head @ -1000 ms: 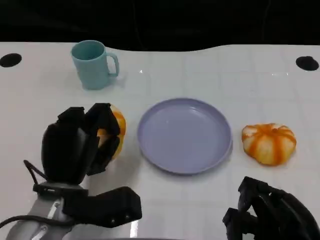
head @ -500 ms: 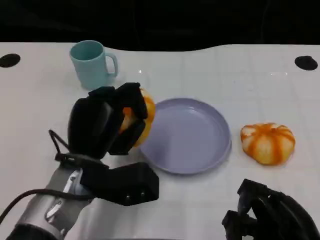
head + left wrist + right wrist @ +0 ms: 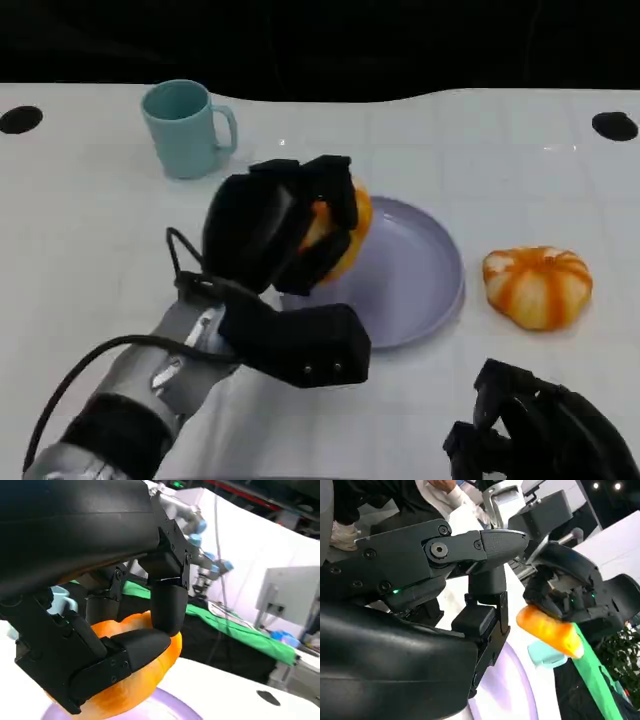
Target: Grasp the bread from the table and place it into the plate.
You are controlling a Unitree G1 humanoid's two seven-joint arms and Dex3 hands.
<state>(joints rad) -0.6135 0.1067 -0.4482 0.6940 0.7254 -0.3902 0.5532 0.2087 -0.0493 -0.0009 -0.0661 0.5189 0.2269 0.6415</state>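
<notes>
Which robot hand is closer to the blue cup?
Left. The left hand holds the bread over the plate's left edge, near the cup. The right hand sits at the table's near right, far from it.

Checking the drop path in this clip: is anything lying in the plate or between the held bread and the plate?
Nothing visible blocks it. The left hand holds the bread over the left side of the plate, whose visible surface is bare. The mug and the second bread sit off to the sides.
</notes>
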